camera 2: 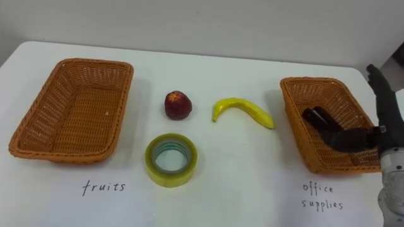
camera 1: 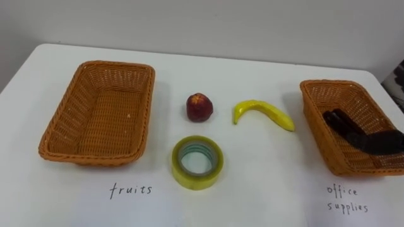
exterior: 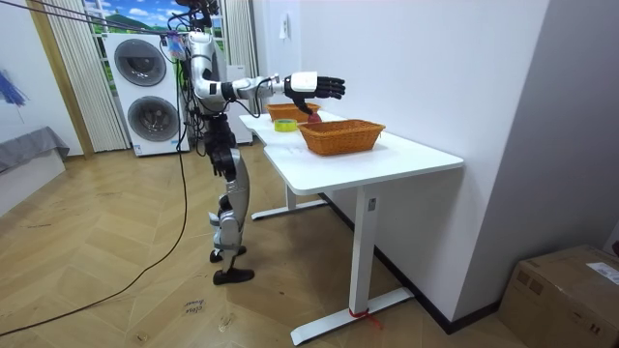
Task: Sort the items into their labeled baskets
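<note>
A red apple (camera 1: 199, 107), a yellow banana (camera 1: 262, 113) and a roll of yellow tape (camera 1: 197, 179) lie on the white table between two wicker baskets. The left basket (camera 1: 93, 154), above the handwritten word "fruits", holds nothing. The right basket (camera 2: 294, 123), above "office supplies", has a dark object (camera 2: 314, 116) inside. My right hand (camera 2: 384, 120) hovers over that basket's right side, open, with the fingers straight and the thumb reaching left towards the dark object. I cannot tell whether the thumb touches it. In the room view I stand at the table's long front side with the right hand (exterior: 319, 86) stretched out over it.
The table (camera 1: 284, 183) has bare white surface along its front edge, with a wall behind it. In the room view, washing machines (exterior: 150, 92) stand behind me and a cardboard box (exterior: 571, 290) sits on the wooden floor at the room view's right.
</note>
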Available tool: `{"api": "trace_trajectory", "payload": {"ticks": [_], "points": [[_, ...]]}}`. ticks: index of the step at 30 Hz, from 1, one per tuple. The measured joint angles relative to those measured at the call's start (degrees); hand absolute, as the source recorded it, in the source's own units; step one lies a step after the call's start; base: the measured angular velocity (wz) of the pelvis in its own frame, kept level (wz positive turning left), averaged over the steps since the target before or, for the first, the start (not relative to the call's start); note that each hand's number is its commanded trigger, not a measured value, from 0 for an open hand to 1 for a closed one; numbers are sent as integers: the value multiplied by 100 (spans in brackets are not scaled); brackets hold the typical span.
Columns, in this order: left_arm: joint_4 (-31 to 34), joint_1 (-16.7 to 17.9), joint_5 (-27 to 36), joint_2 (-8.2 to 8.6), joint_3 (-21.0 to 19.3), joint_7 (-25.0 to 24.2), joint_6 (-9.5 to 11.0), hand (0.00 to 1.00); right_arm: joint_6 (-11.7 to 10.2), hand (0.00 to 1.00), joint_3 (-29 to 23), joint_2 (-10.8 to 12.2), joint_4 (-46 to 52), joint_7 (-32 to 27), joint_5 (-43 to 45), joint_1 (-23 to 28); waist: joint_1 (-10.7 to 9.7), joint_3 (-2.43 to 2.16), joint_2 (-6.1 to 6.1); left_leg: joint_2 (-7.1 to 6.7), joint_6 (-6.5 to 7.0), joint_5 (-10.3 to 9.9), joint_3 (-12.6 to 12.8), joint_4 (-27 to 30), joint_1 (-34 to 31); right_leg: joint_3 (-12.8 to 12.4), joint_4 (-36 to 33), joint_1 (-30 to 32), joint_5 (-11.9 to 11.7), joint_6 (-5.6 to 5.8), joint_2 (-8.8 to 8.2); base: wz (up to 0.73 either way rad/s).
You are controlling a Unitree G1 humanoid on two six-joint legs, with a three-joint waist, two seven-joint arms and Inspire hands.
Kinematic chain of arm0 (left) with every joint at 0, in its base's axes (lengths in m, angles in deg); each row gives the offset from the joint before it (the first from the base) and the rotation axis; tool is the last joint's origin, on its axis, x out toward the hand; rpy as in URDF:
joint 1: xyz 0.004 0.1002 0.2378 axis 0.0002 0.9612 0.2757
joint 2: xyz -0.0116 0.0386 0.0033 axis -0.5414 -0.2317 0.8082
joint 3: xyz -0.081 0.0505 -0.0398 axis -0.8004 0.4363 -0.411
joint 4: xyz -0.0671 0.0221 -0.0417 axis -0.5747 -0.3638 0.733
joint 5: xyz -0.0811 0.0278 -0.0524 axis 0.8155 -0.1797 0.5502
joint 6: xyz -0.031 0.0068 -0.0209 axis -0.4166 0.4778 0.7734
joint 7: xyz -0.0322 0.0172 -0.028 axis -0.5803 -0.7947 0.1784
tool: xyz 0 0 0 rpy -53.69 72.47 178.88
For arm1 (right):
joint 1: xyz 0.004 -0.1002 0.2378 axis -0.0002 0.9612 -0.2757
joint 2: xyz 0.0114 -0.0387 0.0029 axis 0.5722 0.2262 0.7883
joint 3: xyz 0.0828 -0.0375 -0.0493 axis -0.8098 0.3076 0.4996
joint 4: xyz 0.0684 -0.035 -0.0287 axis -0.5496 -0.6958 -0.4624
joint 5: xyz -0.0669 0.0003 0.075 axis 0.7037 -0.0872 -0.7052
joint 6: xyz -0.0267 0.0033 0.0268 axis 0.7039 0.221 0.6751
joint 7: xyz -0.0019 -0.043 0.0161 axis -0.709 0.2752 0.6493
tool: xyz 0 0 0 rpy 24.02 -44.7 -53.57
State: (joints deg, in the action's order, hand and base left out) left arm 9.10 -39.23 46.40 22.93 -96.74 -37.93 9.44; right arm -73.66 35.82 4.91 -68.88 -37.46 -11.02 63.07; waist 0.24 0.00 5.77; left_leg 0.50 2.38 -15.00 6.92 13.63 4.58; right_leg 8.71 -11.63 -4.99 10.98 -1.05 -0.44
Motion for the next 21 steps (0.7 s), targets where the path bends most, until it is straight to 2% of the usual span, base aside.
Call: {"api": "trace_trajectory", "payload": {"ticks": [9,10,15,21], "points": [[-5,-16,9,0,0,27,6,0,-3,0,0,0,0,-1,-26,-1,2,5,-16,3,0,0,4,-1,1,-3,-15,-9,-1,0,33,0],[-9,-15,17,0,-1,29,14,0,-4,0,0,0,5,-1,-35,-2,4,-10,8,3,0,0,5,-2,0,-4,-18,-15,-1,0,34,0],[-19,-17,3,0,0,27,29,0,-6,0,0,-2,119,-3,-278,-54,16,-11,36,4,0,0,3,-19,-1,-10,-23,-9,-1,0,40,0],[-29,-44,-16,-1,5,24,28,0,-15,0,2,-5,270,-23,-455,-363,19,13,76,4,0,0,6,-42,-2,-16,-10,-3,-1,0,42,0]]}}
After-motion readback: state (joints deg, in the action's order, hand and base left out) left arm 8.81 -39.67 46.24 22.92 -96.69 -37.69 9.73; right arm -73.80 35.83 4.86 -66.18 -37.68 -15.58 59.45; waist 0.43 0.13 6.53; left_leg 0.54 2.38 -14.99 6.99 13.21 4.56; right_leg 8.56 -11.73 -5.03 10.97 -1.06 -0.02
